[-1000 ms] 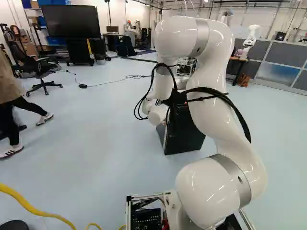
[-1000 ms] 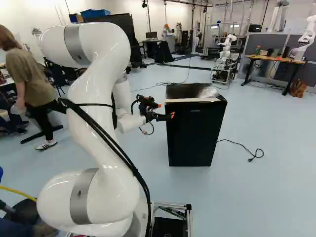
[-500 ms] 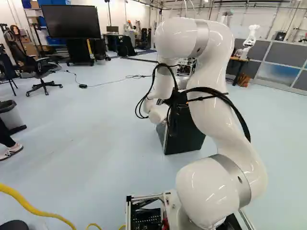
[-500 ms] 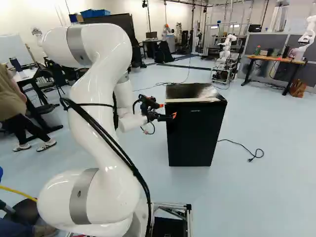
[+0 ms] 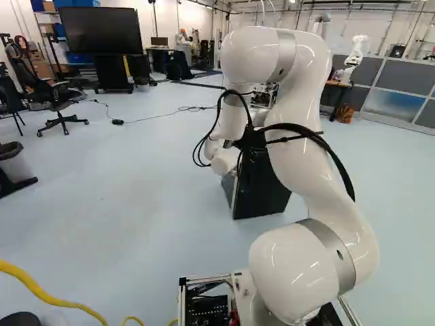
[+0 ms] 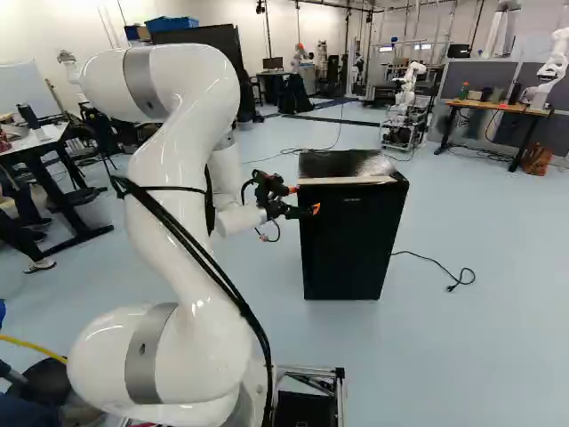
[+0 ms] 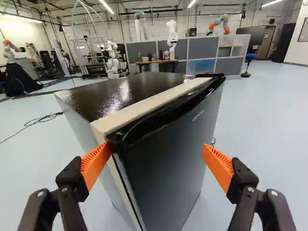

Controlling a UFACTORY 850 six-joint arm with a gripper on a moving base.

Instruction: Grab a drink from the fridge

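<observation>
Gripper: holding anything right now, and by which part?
Nothing held. The gripper's jaws stand wide apart, one at a top corner of the fridge, the other clear of it; no grip from two sides.

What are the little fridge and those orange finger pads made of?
The fridge looks like painted metal or plastic: its top is glossy black, throwing back bright reflections, above a darker, smoother door. The orange pads look like matte rubber or flexible plastic, judging by their fine ridges.

Bright light fell from ceiling tubes (image 7: 107,6) high ahead of the gripper (image 6: 303,200), leaving white glare on the glossy fridge top (image 7: 124,91) just beyond it.
</observation>
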